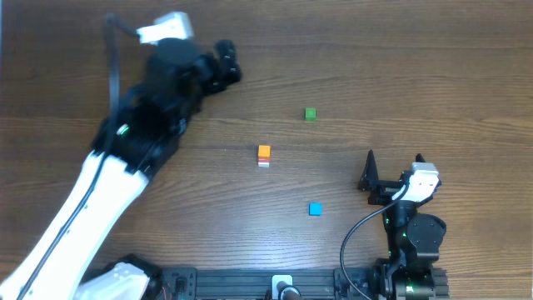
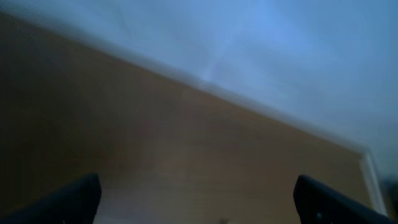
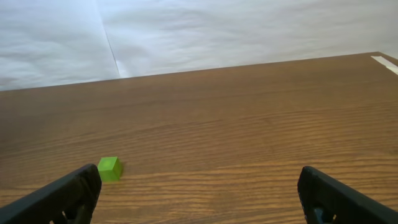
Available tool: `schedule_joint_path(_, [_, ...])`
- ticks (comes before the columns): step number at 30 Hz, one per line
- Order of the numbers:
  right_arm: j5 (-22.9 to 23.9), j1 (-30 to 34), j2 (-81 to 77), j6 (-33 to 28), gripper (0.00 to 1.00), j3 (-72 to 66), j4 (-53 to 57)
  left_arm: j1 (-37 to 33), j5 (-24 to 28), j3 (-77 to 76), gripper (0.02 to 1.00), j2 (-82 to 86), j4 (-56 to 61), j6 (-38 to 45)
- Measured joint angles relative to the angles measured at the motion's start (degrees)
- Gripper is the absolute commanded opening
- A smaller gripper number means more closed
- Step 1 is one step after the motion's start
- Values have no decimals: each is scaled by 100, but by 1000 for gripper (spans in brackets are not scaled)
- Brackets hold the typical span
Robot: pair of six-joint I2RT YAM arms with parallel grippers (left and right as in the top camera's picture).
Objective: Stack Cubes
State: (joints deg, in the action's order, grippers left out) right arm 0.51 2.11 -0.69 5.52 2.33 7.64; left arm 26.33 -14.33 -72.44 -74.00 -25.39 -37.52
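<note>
Wooden table (image 1: 433, 75) carries 4 small cubes: an orange cube (image 1: 264, 151) on a white cube (image 1: 264, 163) mid-table, a green cube (image 1: 310, 114) farther out, a blue cube (image 1: 315, 209) nearer the arm bases. They look light, hard, slick-sided; I'd pinch 2 opposite faces squarely. Left claw (image 1: 226, 67) and right claw (image 1: 394, 158) both gape wide, empty. White cube shows as a sliver beneath orange; what's under the left claw I can't tell
</note>
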Motion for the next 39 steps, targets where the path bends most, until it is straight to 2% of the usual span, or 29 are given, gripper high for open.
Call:
schedule_joint_path(5, [0, 0, 0, 2, 991, 0, 0, -544, 76, 1674, 998, 1506, 1753, 570])
schedule_joint_path(9, [0, 0, 0, 0, 993, 0, 0, -1255, 518, 3344, 998, 2802, 2608, 1093])
schedule_joint_path(15, [0, 0, 0, 0, 993, 0, -2, -2151, 1217, 4959, 998, 4690, 2677, 1858])
schedule_joint_path(18, [-2, 0, 0, 2, 993, 0, -2, -2391, 1394, 5536, 998, 5401, 2715, 2065])
schedule_joint_path(30, [0, 0, 0, 0, 993, 0, 0, -2487, 1628, 7031, 998, 6699, 3191, 2601])
schedule_joint_path(39, [0, 0, 0, 0, 993, 0, 0, -2756, 1777, 7182, 1000, 7023, 2693, 3005])
